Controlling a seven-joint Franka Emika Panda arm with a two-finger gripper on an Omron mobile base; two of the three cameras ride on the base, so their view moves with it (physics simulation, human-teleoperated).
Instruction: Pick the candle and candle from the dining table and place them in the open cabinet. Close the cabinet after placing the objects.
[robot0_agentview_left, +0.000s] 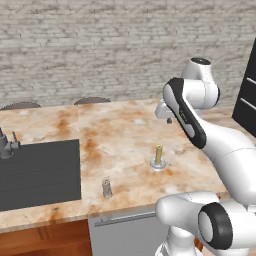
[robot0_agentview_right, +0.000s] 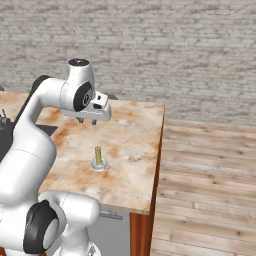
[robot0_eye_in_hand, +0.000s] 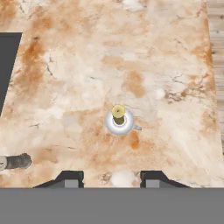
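Note:
A slim olive-yellow taper candle (robot0_agentview_left: 158, 156) (robot0_agentview_right: 98, 158) (robot0_eye_in_hand: 118, 117) stands upright in a round silver dish on the dining table (robot0_agentview_left: 120, 127) (robot0_agentview_right: 137, 145) (robot0_eye_in_hand: 87, 65). A short grey candle (robot0_agentview_left: 106, 187) (robot0_eye_in_hand: 17, 161) stands nearer the front edge, beside the sink. My gripper (robot0_agentview_left: 169, 119) (robot0_agentview_right: 87, 120) (robot0_eye_in_hand: 111, 178) hangs open well above the table, pointing down, just short of the taper. Nothing lies between its fingers. No open cabinet is in view.
A dark inset sink (robot0_agentview_left: 40, 172) (robot0_eye_in_hand: 6, 65) with a grey faucet (robot0_agentview_left: 6, 145) takes the table's left part. Two round stool tops (robot0_agentview_left: 92, 100) show behind the far edge. A dark unit (robot0_agentview_left: 247, 95) stands at the right. Wooden floor (robot0_agentview_right: 210, 180) lies past the table's right end.

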